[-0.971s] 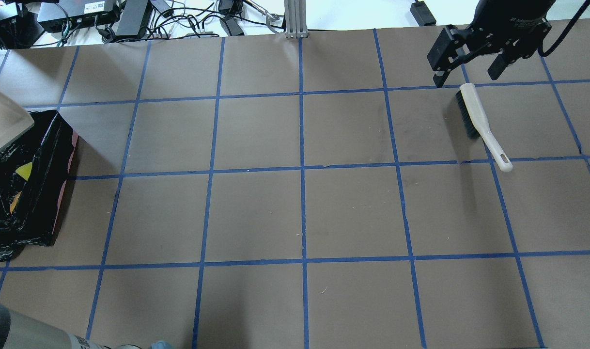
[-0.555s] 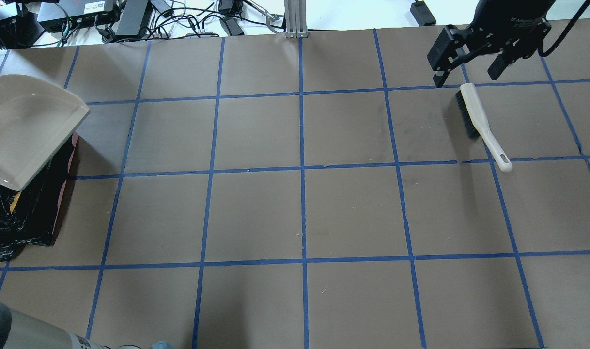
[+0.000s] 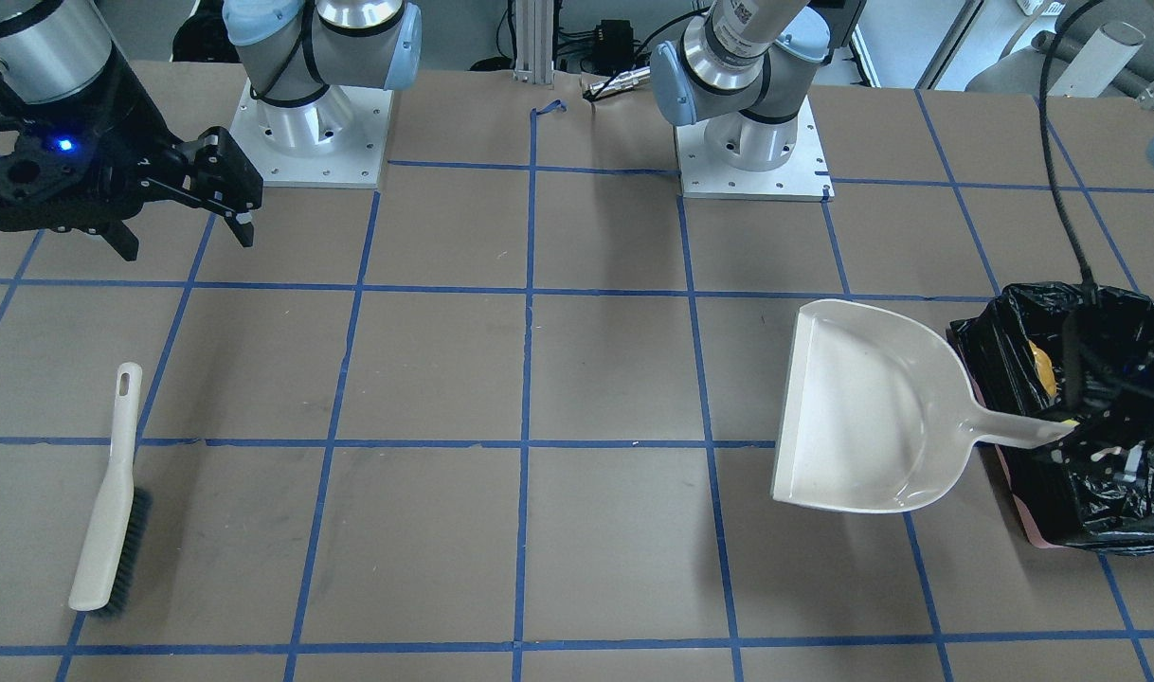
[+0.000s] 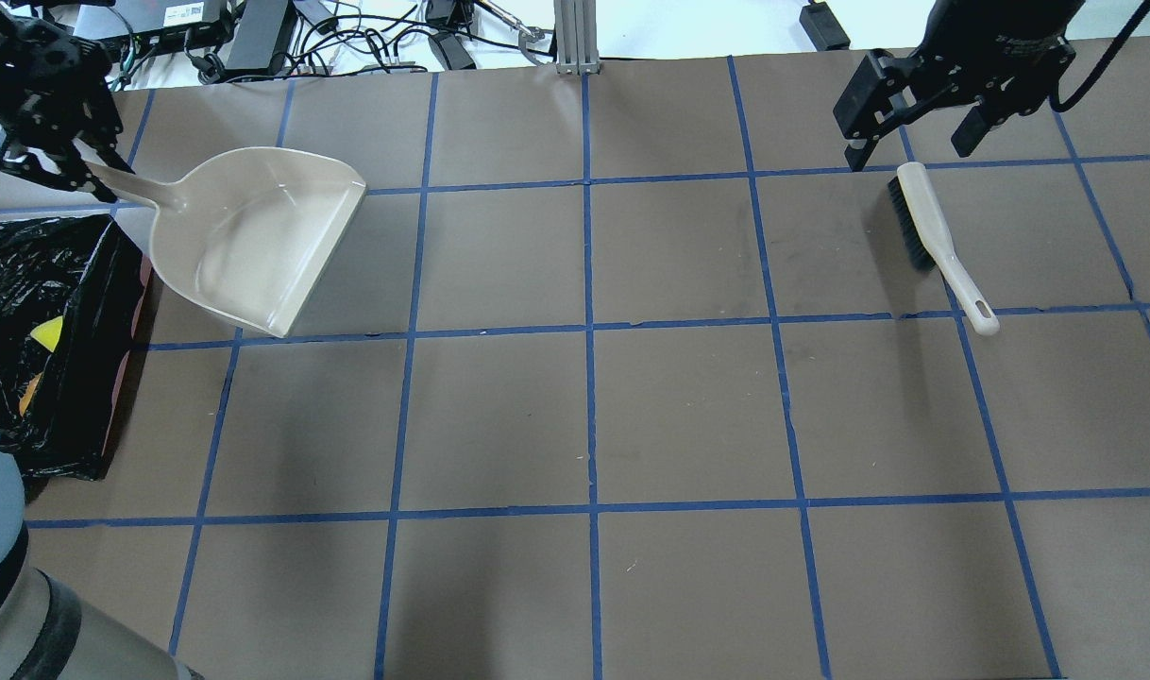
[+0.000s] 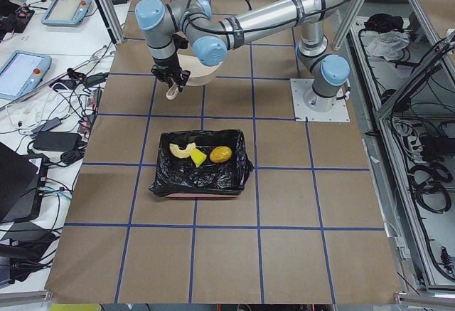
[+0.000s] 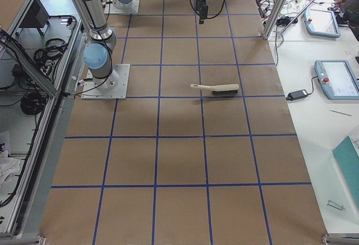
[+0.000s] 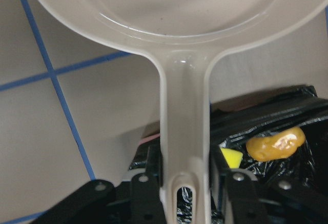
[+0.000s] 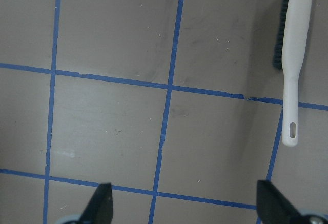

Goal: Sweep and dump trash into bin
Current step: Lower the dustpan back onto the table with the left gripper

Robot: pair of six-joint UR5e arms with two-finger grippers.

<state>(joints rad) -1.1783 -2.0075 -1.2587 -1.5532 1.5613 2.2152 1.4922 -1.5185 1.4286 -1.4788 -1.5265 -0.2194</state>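
Note:
The bin (image 4: 37, 340), lined with a black bag, stands at the table's left edge. In it lie the potato-like lump (image 5: 221, 154), the peel piece (image 5: 183, 150) and the sponge wedge (image 5: 197, 157). The lump (image 7: 275, 144) also shows in the left wrist view. My left gripper (image 4: 93, 175) is shut on the handle of the beige dustpan (image 4: 254, 236). It holds the empty pan level over the table, just beside the bin's far corner. My right gripper (image 4: 910, 151) is open and empty, hovering high above the table, beside the handle end of the brush (image 4: 934, 241).
The brush (image 3: 113, 502) lies flat on the brown paper at the far right, bristles on its side. Cables and power boxes (image 4: 254, 38) lie beyond the table's far edge. Blue tape lines grid the table (image 4: 584, 406).
The dustpan has swung away from over the bin, out to the right over the table and level. My left gripper has come into the overhead view. The right arm and brush have not moved.

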